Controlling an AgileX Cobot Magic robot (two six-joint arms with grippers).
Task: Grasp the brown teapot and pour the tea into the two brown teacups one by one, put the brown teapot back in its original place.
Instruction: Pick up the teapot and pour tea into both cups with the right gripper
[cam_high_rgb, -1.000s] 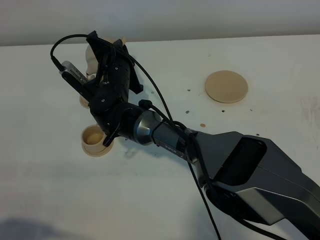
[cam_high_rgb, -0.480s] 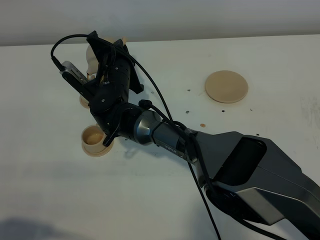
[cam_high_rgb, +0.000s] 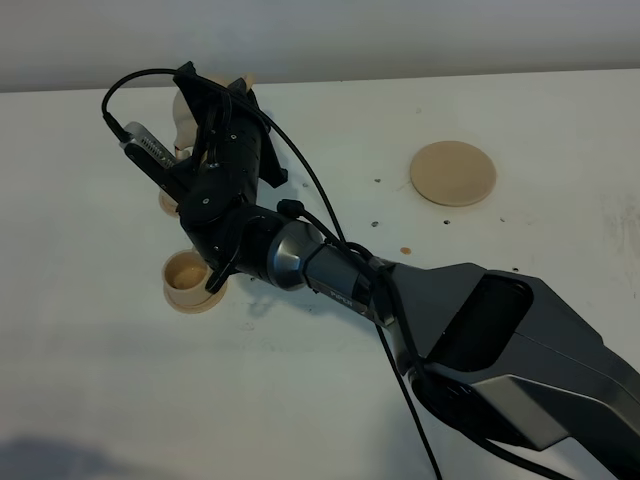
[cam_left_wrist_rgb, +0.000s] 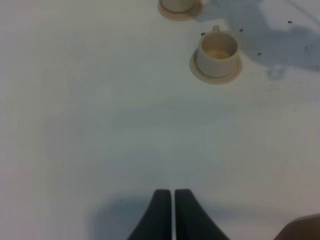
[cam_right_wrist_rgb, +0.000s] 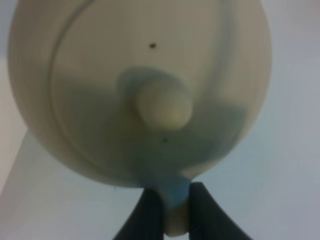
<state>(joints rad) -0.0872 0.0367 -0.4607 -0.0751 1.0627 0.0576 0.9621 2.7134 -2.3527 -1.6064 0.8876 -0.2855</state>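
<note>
My right gripper (cam_high_rgb: 210, 110) reaches across to the far left and is shut on the loop handle of the brown teapot (cam_high_rgb: 184, 116). It holds the teapot above the far teacup (cam_high_rgb: 168, 203), which the gripper mostly hides. In the right wrist view the teapot (cam_right_wrist_rgb: 100, 75) fills the frame, with its lid knob (cam_right_wrist_rgb: 164, 105) facing the camera and the gripper (cam_right_wrist_rgb: 172, 220) closed on the handle. The near teacup (cam_high_rgb: 187, 272) stands on its saucer with tea inside. Both cups show in the left wrist view, the near one (cam_left_wrist_rgb: 217, 50) and the far one (cam_left_wrist_rgb: 179, 5). The round coaster (cam_high_rgb: 453, 173) lies bare at the right. My left gripper (cam_left_wrist_rgb: 172, 215) is shut and empty, low over the table.
The white table (cam_high_rgb: 520, 240) has small dark specks and a tan drop (cam_high_rgb: 405, 248) near the coaster. The right arm's black body (cam_high_rgb: 480, 350) stretches diagonally from the lower right, with a cable looping over it. A grey wall runs behind the table's far edge.
</note>
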